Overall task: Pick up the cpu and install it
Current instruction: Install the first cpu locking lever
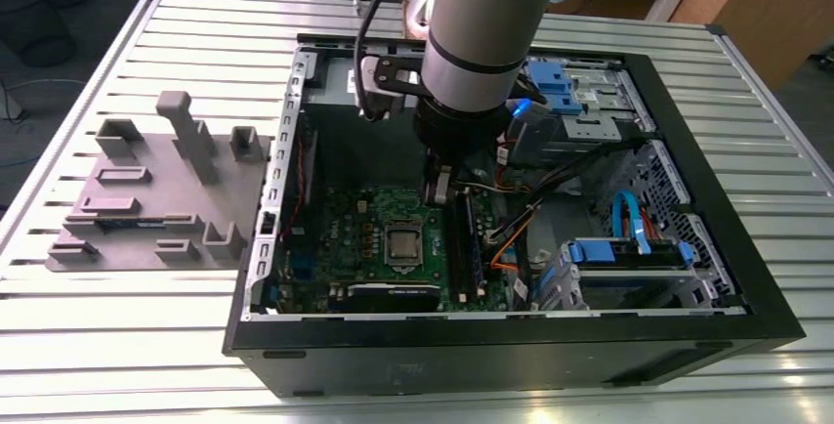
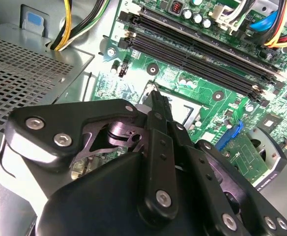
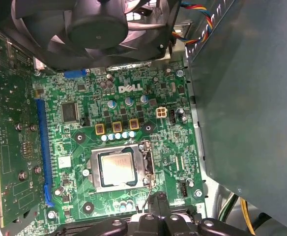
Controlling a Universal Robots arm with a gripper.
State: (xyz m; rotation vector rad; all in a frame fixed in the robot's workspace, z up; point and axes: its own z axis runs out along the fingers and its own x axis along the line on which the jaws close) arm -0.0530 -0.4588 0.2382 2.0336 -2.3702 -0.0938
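The cpu (image 1: 401, 245) lies flat inside the metal-framed socket on the green motherboard of the open computer case. Its silver-grey top also faces up in the first wrist view (image 3: 116, 168). My gripper (image 1: 439, 192) hangs inside the case just above the board, slightly beyond the socket toward the exterior view's right. In both wrist views the black fingers (image 2: 156, 105) press together with nothing between them, and the gripper tip (image 3: 159, 200) is close to the socket's edge, by a thin wire lever (image 3: 144, 200).
A grey plastic fixture (image 1: 156, 199) stands on the slatted table at the exterior view's left. Inside the case are a black fan (image 3: 94, 29), memory slots (image 2: 197, 54), a graphics card (image 3: 6, 123), blue drive brackets (image 1: 626, 253) and loose cables (image 1: 521, 233).
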